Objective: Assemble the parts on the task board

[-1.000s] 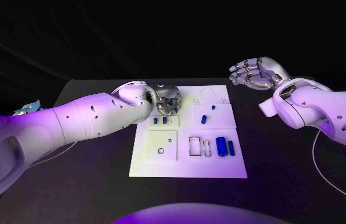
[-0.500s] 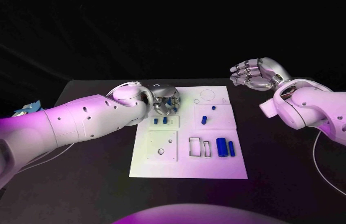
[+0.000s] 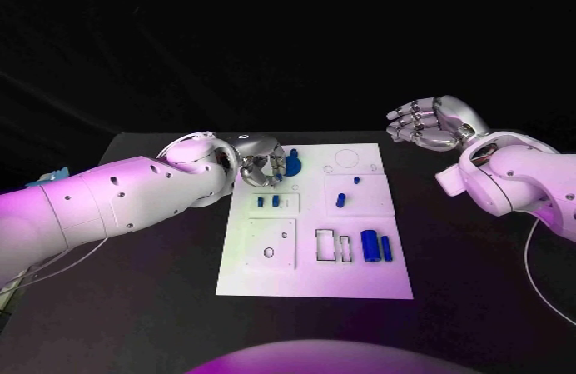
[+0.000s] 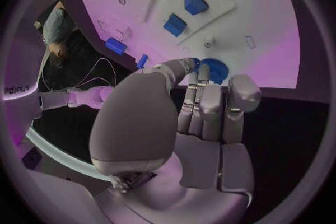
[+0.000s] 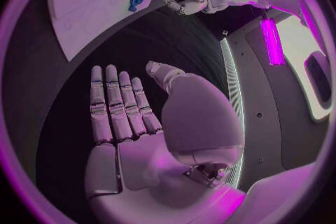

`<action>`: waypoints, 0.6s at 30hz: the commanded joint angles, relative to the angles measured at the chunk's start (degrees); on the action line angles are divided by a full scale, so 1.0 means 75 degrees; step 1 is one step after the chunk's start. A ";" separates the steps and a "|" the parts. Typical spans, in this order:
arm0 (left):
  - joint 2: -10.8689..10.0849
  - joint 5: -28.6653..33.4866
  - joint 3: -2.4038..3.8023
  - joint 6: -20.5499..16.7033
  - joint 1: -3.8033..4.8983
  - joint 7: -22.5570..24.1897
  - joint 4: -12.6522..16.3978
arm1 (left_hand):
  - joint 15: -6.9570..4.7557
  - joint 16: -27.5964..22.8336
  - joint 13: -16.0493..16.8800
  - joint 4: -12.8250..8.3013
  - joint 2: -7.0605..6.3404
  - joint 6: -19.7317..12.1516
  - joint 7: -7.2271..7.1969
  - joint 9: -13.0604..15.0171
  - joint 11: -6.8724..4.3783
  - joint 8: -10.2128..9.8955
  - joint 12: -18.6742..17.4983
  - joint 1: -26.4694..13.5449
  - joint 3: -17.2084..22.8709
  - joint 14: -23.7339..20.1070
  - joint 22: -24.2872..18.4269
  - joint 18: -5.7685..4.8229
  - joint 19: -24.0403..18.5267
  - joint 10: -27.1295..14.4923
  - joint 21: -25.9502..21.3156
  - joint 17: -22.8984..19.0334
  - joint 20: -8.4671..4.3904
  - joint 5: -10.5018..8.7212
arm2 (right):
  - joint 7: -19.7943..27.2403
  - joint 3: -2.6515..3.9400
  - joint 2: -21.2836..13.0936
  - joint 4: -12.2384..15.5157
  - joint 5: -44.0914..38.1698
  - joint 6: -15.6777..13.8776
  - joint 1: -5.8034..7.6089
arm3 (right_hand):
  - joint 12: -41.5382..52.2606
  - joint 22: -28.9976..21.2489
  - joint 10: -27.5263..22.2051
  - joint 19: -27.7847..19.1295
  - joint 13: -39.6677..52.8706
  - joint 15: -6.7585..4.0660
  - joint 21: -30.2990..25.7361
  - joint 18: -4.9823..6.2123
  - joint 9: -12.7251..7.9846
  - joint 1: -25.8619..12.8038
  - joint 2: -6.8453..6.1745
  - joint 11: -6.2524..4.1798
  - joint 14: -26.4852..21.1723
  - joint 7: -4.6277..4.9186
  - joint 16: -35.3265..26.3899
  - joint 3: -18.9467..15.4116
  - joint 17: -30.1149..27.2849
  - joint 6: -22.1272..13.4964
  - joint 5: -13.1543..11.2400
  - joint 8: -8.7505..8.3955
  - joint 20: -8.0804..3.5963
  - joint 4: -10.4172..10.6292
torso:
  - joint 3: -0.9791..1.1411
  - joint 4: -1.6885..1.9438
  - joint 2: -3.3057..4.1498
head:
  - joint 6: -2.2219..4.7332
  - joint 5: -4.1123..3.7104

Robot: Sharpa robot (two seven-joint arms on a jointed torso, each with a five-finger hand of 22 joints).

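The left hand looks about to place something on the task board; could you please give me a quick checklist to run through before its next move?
1. Part in grasp: the left hand holds a small blue part at its fingertips. Ok.
2. Position: the left hand is over the far left corner of the task board. Ok.
3. Which recess the small blue part belongs in: cannot tell.
4. Right hand out of the way: it is open, off the board beyond its far right corner. Ok.
5. Other blue parts lie apart from the left hand, undisturbed. Ok.
6. Whether the part touches the board: cannot tell.
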 commanded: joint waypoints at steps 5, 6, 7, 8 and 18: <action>-0.0177 0.0261 0.0011 0.0209 -0.0006 -0.0007 0.0043 | -0.0004 0.0045 -0.0009 -0.0027 -0.0010 0.0052 0.0008 0.0006 0.0015 -0.0047 -0.0050 -0.0107 0.0035 0.0053 -0.0007 -0.0077 0.0038 0.0064 0.0009 0.0028 -0.0020 -0.0029 | 0.0061 0.0003 -0.0006 0.0001 -0.0007 0.0015 -0.0002 | -0.0053 -0.0012 0.0075 -0.0022 0.0003 0.0059 -0.0039 0.0066 -0.0015 -0.0065 0.0013 0.0006 0.0004 0.0474 -0.0047 -0.0001 -0.0011 0.0070 0.0029 -0.0059 0.0015 0.0027 | 0.0001 -0.0013 0.0009 | -0.0034 0.0034; -0.0191 0.0275 0.0011 0.0224 -0.0007 -0.0010 0.0044 | -0.0004 0.0044 -0.0009 -0.0028 -0.0011 0.0052 0.0008 0.0005 0.0015 -0.0048 -0.0051 -0.0107 0.0036 0.0053 -0.0003 -0.0078 0.0040 0.0064 0.0012 0.0026 -0.0020 -0.0029 | 0.0062 0.0003 -0.0007 0.0000 -0.0007 0.0015 -0.0002 | -0.0053 -0.0012 0.0075 -0.0022 0.0003 0.0059 -0.0039 0.0066 -0.0015 -0.0065 0.0013 0.0006 0.0004 0.0474 -0.0047 -0.0001 -0.0011 0.0070 0.0029 -0.0059 0.0015 0.0027 | 0.0001 -0.0014 0.0009 | -0.0037 0.0033; -0.0204 0.0286 0.0011 0.0238 -0.0007 -0.0014 0.0045 | -0.0004 0.0044 -0.0009 -0.0028 -0.0011 0.0052 0.0008 0.0005 0.0015 -0.0048 -0.0051 -0.0107 0.0036 0.0053 -0.0003 -0.0078 0.0040 0.0064 0.0012 0.0026 -0.0020 -0.0029 | 0.0062 0.0003 -0.0007 -0.0001 -0.0007 0.0015 -0.0002 | -0.0053 -0.0012 0.0075 -0.0022 0.0003 0.0059 -0.0039 0.0066 -0.0015 -0.0065 0.0013 0.0006 0.0004 0.0474 -0.0047 -0.0001 -0.0011 0.0070 0.0029 -0.0059 0.0015 0.0027 | 0.0000 -0.0013 0.0010 | -0.0038 0.0031; -0.0218 0.0299 0.0011 0.0256 -0.0007 -0.0019 0.0046 | -0.0004 0.0044 -0.0009 -0.0028 -0.0011 0.0052 0.0008 0.0005 0.0015 -0.0048 -0.0051 -0.0107 0.0036 0.0053 -0.0003 -0.0078 0.0040 0.0064 0.0012 0.0026 -0.0020 -0.0029 | 0.0061 0.0003 -0.0007 -0.0002 -0.0007 0.0015 -0.0002 | -0.0053 -0.0012 0.0075 -0.0022 0.0003 0.0059 -0.0039 0.0066 -0.0015 -0.0065 0.0013 0.0006 0.0004 0.0474 -0.0047 -0.0001 -0.0011 0.0070 0.0029 -0.0059 0.0015 0.0027 | -0.0001 -0.0012 0.0010 | -0.0039 0.0028; -0.0220 0.0393 0.0010 0.0428 -0.0016 -0.0030 0.0000 | -0.0002 0.0041 -0.0011 -0.0031 -0.0019 0.0046 0.0009 0.0003 0.0018 -0.0060 -0.0070 -0.0117 0.0037 0.0051 -0.0009 -0.0077 0.0036 0.0066 0.0008 0.0018 -0.0020 -0.0031 | 0.0063 0.0003 0.0002 -0.0002 -0.0007 0.0015 -0.0002 | -0.0059 -0.0016 0.0076 -0.0026 0.0003 0.0060 -0.0041 0.0067 -0.0017 -0.0066 0.0011 0.0007 0.0002 0.0475 -0.0051 -0.0002 -0.0014 0.0073 0.0029 -0.0063 0.0017 0.0026 | 0.0007 -0.0011 0.0003 | -0.0052 0.0049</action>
